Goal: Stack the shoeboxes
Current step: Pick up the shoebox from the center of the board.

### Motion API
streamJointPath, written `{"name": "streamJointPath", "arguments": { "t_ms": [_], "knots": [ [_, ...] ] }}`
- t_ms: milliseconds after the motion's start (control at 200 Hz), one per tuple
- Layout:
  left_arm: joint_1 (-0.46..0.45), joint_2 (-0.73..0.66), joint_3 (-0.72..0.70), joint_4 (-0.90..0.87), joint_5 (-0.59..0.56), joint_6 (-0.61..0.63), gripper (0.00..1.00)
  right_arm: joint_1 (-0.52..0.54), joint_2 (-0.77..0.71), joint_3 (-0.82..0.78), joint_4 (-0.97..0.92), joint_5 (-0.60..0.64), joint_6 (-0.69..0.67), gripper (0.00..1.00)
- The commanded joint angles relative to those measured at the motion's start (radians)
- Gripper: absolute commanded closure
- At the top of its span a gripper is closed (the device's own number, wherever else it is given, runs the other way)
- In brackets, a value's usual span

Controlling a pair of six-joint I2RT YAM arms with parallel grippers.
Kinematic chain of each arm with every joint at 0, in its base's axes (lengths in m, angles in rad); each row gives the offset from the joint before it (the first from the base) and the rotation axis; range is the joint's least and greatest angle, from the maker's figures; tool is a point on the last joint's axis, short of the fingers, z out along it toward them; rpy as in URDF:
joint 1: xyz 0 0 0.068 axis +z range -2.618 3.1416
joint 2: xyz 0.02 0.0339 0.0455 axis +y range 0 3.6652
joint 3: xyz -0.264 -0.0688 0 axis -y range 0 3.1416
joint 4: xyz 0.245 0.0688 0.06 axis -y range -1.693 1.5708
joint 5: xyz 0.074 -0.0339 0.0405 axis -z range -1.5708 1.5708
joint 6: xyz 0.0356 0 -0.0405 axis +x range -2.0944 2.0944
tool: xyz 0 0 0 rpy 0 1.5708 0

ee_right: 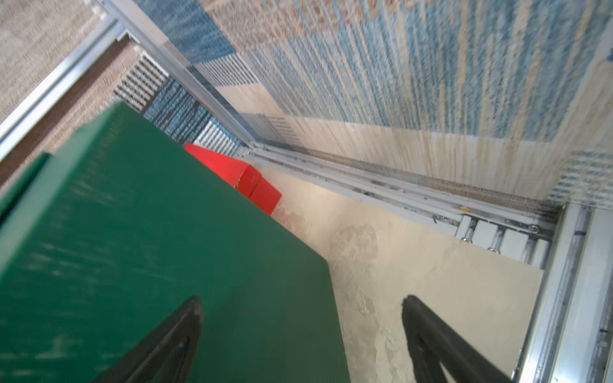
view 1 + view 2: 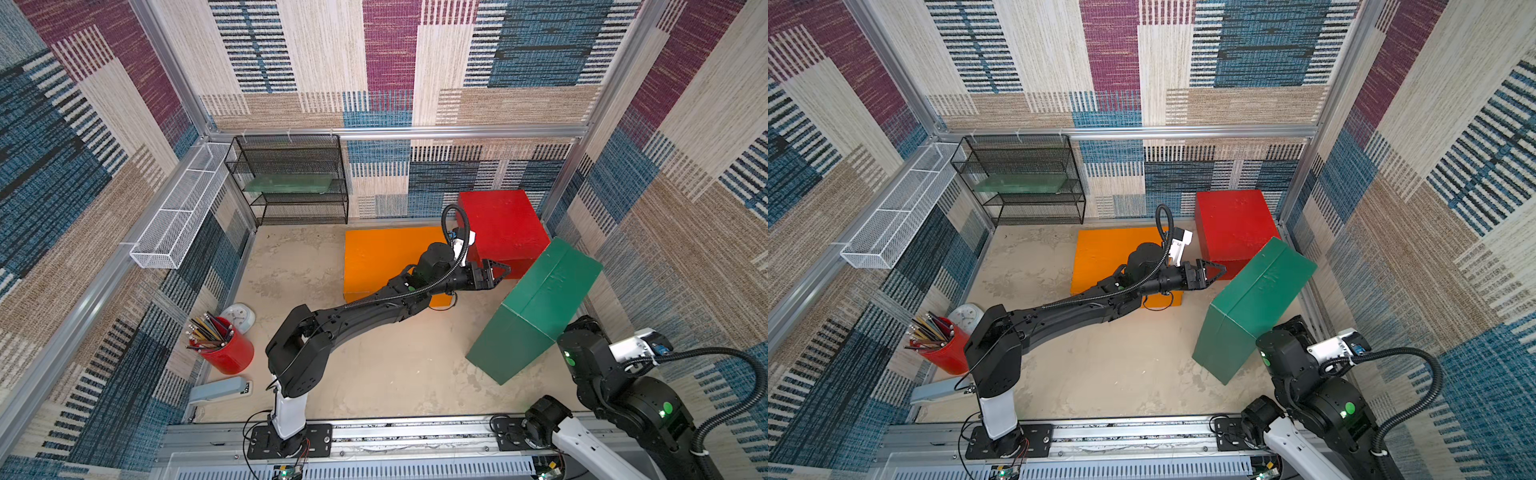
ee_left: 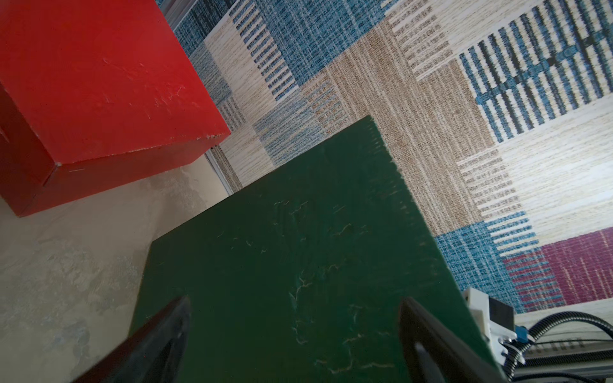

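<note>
**Green box tipped up, both pincers wide, nothing stacked yet**

The green box (image 2: 536, 307) stands tilted near the side wall (image 2: 648, 232) on my right. Its low end is on the surface (image 2: 374, 374) and its high end is raised toward that wall. I cannot tell what props it. The red box (image 2: 503, 224) sits flat in the far corner just behind it. The orange box (image 2: 382, 253) lies flat beside the red one, toward the middle. No box rests on another.

The left pincer (image 2: 500, 272) reaches across the orange box and points at the green box's upper part. Its jaws are wide, and it appears just short of contact. The right pincer (image 1: 302, 300) is hidden behind the green box in both top views. In the right wrist view its jaws are also wide, with one finger over the green face and one over bare surface.

I judge the step in hand to be taking hold of the green box from two sides. The next move calls for both pincers to press opposite faces together, level the box, then carry it onto a flat neighbour. An uneven squeeze could let it topple.
</note>
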Motion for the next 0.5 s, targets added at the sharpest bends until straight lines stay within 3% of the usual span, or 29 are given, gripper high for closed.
{"name": "streamJointPath", "arguments": {
  "t_ms": [0,90,230,496],
  "knots": [
    [0.001,0.028,0.009,0.062,0.04,-0.036,0.03,0.051,0.015,-0.042,0.021,-0.031,0.091,0.05],
    [-0.005,0.054,0.011,0.077,0.041,-0.05,0.03,0.096,0.019,-0.104,0.088,-0.063,0.107,0.05],
    [-0.022,0.09,0.021,0.083,0.043,-0.06,0.03,0.083,0.017,-0.199,0.193,-0.113,0.094,0.05],
    [-0.064,0.126,0.062,0.103,0.059,-0.073,0.05,-0.014,-0.077,-0.288,0.415,-0.237,-0.094,0.05]
  ]
}}
